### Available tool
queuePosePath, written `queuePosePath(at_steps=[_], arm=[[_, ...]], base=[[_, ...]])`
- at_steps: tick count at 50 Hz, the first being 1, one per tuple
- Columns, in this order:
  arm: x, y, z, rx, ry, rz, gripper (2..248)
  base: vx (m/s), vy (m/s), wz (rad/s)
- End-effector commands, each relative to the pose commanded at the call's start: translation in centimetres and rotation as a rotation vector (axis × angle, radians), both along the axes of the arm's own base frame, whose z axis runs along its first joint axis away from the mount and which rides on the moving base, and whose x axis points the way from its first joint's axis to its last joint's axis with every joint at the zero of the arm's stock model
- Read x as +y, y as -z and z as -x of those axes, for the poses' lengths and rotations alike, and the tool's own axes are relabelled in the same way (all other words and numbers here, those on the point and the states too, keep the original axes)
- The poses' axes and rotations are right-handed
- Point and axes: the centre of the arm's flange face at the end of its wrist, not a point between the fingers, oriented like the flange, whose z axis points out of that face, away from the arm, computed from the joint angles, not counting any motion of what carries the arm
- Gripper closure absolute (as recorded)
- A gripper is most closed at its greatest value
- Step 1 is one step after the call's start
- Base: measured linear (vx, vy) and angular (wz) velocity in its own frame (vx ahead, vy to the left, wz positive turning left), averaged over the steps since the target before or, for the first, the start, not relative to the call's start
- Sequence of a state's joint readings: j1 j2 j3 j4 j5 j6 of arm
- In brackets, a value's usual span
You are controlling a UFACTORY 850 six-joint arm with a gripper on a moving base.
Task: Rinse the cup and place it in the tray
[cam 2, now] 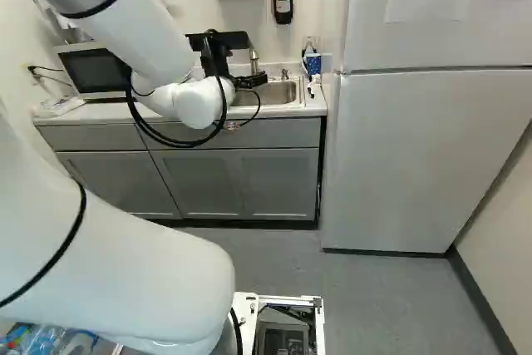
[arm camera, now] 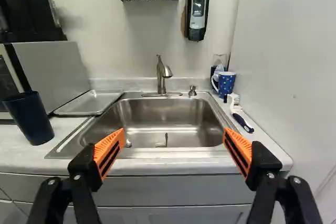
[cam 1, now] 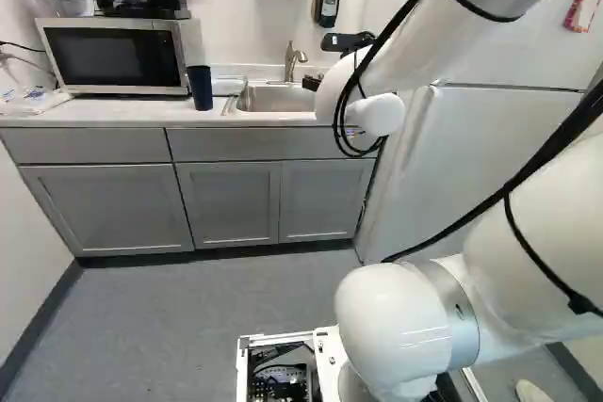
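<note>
Black two-fingered gripper with orange pads point(arm camera: 174, 132) is standing empty; the task is appearing unstarted.
Its fingers are standing wide apart, gripping nothing, before the stainless-steel sink point(arm camera: 163, 113). Beyond, the curved metal faucet point(arm camera: 161, 73) is showing no visible flow. The flat silver metal tray point(arm camera: 90, 102) is lying beside the sink; the tall dark-blue cup point(arm camera: 29, 119) is standing outside it, on the pale counter point(arm camera: 14, 153). Grasping, rinsing and placing are all, in judgement, remaining.
</note>
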State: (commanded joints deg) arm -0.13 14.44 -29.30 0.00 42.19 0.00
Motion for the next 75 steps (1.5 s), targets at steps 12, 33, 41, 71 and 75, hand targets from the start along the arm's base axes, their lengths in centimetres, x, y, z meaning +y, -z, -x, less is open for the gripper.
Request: queuePosePath(at_steps=[12,33,41,71,75], arm=[[0.0,-1.0,-0.8,0.006,0.0,0.0,3],[0.0,-2.9,-2.0,0.01,0.0,0.0,3],[0.0,-3.8,-2.5,-0.006,0.0,0.0,3],[0.0,-6.7,-4.3,-0.017,0.0,0.0,3],[0.0,-7.0,-4.5,-0.015,0.0,0.0,3]], base=[[0.0,0.0,0.0],[0.0,0.0,0.0],[0.0,0.0,0.0],[0.0,0.0,0.0],[0.0,0.0,0.0]])
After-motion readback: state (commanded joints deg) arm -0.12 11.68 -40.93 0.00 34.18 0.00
